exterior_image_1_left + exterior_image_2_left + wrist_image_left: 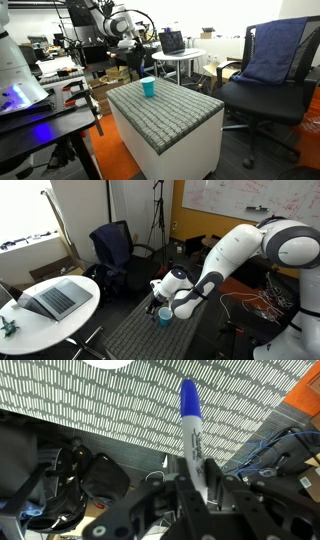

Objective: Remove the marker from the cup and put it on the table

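One marker [192, 422] clamped in the gripper [197, 478] — its blue cap sticking out toward 12 o'clock; one cup [148, 88] stands on one table [172, 116]

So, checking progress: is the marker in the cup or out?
Out. In the wrist view the claw grips the marker with the table behind it; nothing sticks out of the cup in an exterior view.

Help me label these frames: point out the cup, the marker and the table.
cup [148, 89], an exterior view, teal side wall.
marker [189, 402], wrist view, blue cap.
table [176, 108], an exterior view, bare grey top.
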Tool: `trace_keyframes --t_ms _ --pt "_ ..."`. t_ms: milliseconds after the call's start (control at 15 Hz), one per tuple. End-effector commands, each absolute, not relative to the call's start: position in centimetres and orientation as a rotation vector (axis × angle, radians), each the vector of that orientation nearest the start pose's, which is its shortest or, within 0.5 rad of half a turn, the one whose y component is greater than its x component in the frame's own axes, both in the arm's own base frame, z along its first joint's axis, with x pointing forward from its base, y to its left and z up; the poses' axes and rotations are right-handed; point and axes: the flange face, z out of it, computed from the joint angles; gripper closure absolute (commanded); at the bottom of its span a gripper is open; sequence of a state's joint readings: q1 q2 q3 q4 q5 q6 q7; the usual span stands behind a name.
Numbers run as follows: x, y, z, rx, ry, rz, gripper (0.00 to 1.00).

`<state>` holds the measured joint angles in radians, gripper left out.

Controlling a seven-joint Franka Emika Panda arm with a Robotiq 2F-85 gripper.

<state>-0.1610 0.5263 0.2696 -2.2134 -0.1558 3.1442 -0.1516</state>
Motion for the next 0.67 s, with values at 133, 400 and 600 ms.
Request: trace_keyframes --t_ms 133,400,600 --pt "59.3 8.1 17.4 -2.917 -0.633 -0.513 0.94" --pt "59.9 8.7 15.8 -2.903 -0.698 -0.4 0.94" --pt "60.3 9.3 15.2 -2.88 -0.749 -0.336 0.94"
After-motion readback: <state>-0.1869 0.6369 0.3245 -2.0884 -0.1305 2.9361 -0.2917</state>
